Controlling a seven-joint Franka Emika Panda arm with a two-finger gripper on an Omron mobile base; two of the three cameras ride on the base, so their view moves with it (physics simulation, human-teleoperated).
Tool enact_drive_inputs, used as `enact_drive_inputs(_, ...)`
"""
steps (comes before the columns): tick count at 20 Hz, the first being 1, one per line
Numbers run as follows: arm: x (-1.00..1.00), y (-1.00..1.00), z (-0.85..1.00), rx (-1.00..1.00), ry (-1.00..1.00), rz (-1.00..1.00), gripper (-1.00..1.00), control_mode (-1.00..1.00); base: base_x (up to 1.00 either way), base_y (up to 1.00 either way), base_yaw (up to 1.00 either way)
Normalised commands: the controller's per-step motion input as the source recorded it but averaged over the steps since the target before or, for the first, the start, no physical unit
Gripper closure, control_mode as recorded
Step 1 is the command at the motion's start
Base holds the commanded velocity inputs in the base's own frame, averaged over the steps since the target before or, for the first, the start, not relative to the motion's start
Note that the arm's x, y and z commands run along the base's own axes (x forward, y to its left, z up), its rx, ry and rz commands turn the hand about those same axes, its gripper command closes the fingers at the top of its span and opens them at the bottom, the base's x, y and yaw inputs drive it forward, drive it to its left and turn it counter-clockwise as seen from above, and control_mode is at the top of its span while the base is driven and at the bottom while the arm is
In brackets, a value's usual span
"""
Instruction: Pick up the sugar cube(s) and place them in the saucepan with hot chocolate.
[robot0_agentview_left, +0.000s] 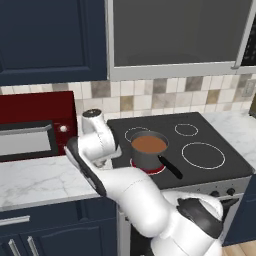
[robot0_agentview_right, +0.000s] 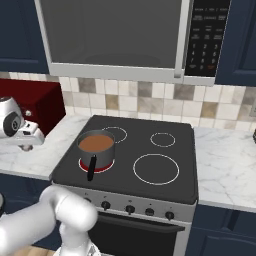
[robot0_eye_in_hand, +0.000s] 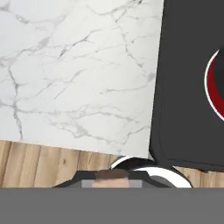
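In the hand view a small tan-brown sugar cube sits pinched between the two fingertips of my gripper, which is shut on it above the white marble counter, just left of the stove edge. From the base views the gripper hangs over the counter between the red toaster oven and the stove. The saucepan with hot chocolate stands on the front left burner, which glows red. Its black handle points toward the stove front. The pan lies to the gripper's right.
A red toaster oven stands on the counter at the left. The black stove top has three other burners with nothing on them. An over-range microwave hangs above the stove. More marble counter lies to the right.
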Motion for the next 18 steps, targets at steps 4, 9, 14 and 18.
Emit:
enact_drive_inputs(4,0.0,-0.97,0.46,-0.11,-0.11,-0.33,1.0,-1.0,0.0,0.0,0.0)
enact_drive_inputs(9,0.01,-0.96,0.44,-0.1,-0.02,-0.33,1.0,-1.0,0.0,0.0,0.0)
enact_drive_inputs(14,0.04,-0.99,0.36,-0.01,0.0,-0.33,1.0,-1.0,0.0,0.0,0.0)
enact_drive_inputs(18,0.4,-0.94,0.18,0.0,0.0,-0.21,1.0,-1.0,0.0,0.0,0.0)
